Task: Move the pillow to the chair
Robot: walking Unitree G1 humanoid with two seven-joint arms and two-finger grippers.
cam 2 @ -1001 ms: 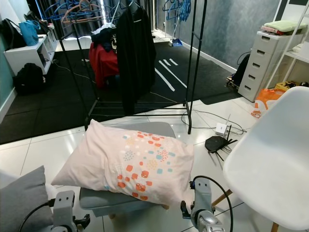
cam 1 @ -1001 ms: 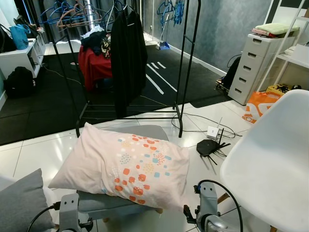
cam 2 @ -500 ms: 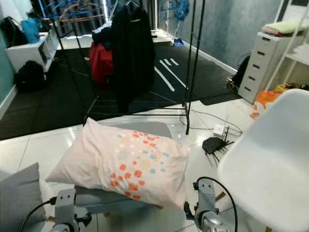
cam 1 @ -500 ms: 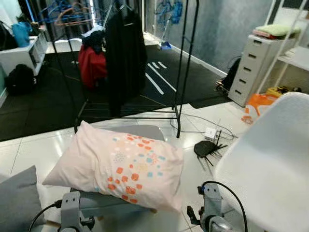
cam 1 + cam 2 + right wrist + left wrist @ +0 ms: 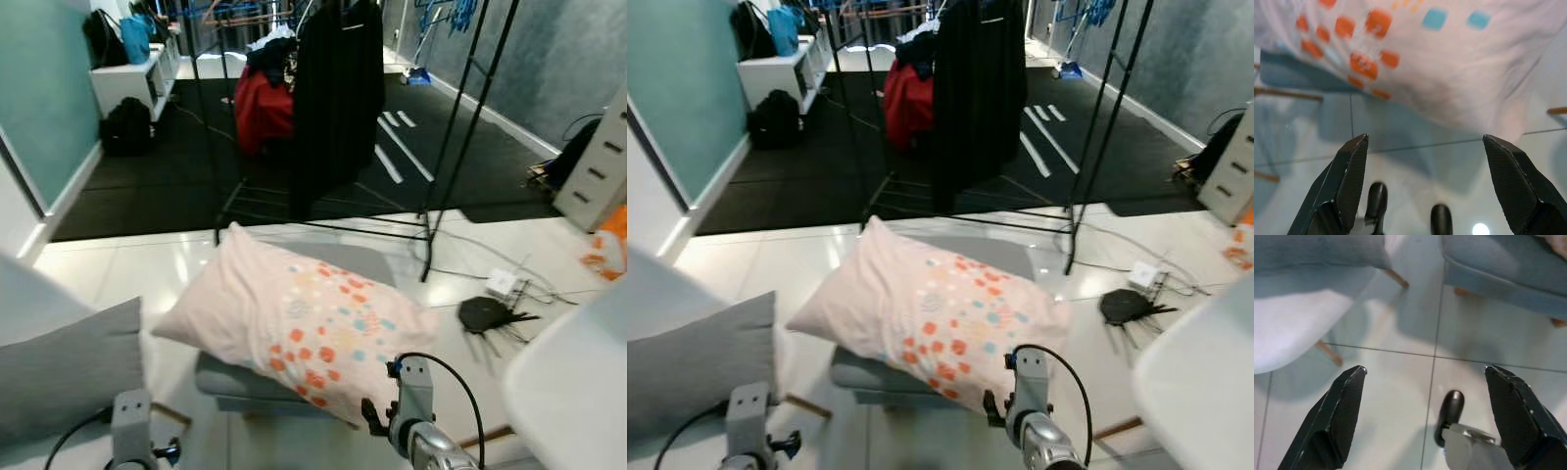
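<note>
Pillow (image 5: 304, 328) lies on grey stool (image 5: 884, 377), long axis diagonal, its near corner just ahead of my right claw (image 5: 1425, 181). Both claws spread, grasping nothing; left claw (image 5: 1422, 413) hangs over floor tiles. Right arm nearer.

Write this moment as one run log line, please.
pillow: lying on grey stool | white chair: at right | left gripper: jaws open, low | right gripper: jaws open, below pillow

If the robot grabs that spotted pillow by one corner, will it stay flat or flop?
The pillow would probably sag; it already droops over the grey stool edge. It looks puffy, so likely light. The open right gripper may pinch only loose fabric.
</note>
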